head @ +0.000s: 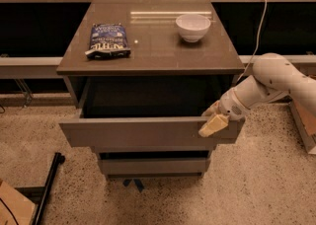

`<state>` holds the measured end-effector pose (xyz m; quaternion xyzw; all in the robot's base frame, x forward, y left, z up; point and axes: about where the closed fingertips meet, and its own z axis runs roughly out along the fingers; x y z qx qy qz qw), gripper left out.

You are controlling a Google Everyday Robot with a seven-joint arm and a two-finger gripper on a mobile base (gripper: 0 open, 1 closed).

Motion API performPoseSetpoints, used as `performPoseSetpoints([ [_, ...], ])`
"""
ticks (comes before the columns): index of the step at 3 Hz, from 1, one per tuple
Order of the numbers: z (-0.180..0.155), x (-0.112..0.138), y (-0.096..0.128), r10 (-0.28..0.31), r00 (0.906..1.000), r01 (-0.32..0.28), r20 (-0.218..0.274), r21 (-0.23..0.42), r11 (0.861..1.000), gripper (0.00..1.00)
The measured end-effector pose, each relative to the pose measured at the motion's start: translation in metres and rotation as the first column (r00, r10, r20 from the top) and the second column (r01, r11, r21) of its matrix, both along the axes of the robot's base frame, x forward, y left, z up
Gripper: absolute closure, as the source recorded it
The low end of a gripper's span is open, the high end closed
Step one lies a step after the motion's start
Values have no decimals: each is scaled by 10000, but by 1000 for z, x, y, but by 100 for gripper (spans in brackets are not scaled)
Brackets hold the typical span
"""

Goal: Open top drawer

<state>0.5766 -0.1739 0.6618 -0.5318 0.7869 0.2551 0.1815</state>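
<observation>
The top drawer (pixel 143 132) is a wide grey-brown drawer with a flat, handleless front. It stands pulled out from the cabinet (pixel 153 51), with its dark inside showing. My gripper (pixel 213 119) is at the right end of the drawer front, on its top edge. One cream finger (pixel 212 126) lies over the outside of the front and the other is behind the edge. The white arm comes in from the right.
A white bowl (pixel 193 26) and a dark blue snack bag (pixel 108 40) lie on the cabinet top. A shorter drawer (pixel 153 166) sits below. A black stand leg (pixel 47 189) and a cardboard corner (pixel 12 209) are on the floor at left.
</observation>
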Motion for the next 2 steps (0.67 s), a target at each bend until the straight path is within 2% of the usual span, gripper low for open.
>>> performPoseSetpoints([
  [1,-2,0,2,30,10000,-30,-33,10,10000,16],
  [2,-8,-6,10,615,9968,-617,-506,-23,9981,0],
])
